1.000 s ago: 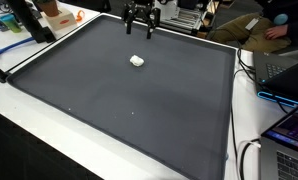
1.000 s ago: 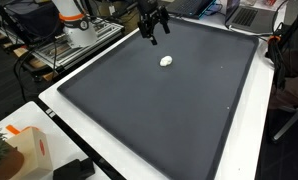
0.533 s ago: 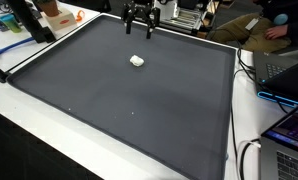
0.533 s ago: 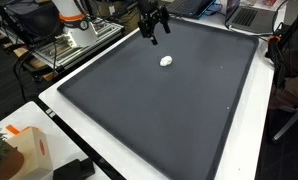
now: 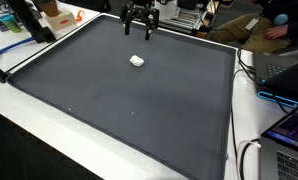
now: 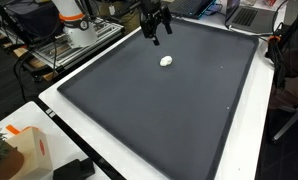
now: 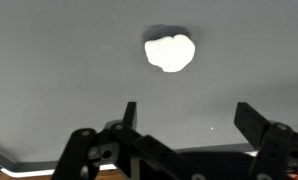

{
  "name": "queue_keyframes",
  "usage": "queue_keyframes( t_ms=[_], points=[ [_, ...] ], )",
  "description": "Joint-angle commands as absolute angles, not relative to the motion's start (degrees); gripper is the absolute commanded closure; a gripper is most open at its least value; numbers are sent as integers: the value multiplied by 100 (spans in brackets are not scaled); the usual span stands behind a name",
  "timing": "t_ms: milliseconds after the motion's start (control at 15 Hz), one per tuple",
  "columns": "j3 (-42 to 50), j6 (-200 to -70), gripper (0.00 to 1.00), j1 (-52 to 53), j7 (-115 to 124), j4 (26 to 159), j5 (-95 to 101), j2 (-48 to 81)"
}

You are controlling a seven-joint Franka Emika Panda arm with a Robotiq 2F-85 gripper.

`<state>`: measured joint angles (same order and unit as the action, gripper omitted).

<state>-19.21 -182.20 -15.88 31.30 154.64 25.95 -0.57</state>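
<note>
Claw [image 5: 139, 33] released, jaws wide, hovering apart from white lump [image 5: 137, 61] on dark mat [image 5: 139, 110]. Best centred above lump, lowered squarely.

Robotics lab: laptops [image 5: 286, 70], cables [image 5: 245, 150].

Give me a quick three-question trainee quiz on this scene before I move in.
1. True or false: the jaws stand open and hold nothing.
2. Pick one: the white lump lies on A) the dark mat, B) a plate, C) a shelf.
3. Fill in: in the wrist view, the white lump is ___ the jaws (touching / apart from).

Key: 1 true; 2 A; 3 apart from.
</note>
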Motion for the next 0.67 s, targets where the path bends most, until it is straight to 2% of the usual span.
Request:
queue_keyframes(
  t_ms=[0,400,467,533,600],
  points=[
    [-2009,-17778,0,-1489,2999,15194,2427,235],
    [-2323,-16886,0,-1476,2595,14713,1868,380],
    [-1678,-16717,0,-667,2062,14567,1116,425],
    [-2142,-17054,0,-1325,2622,14812,1821,333],
    [-1968,-16918,0,-1062,2341,14703,1473,344]
  ],
)
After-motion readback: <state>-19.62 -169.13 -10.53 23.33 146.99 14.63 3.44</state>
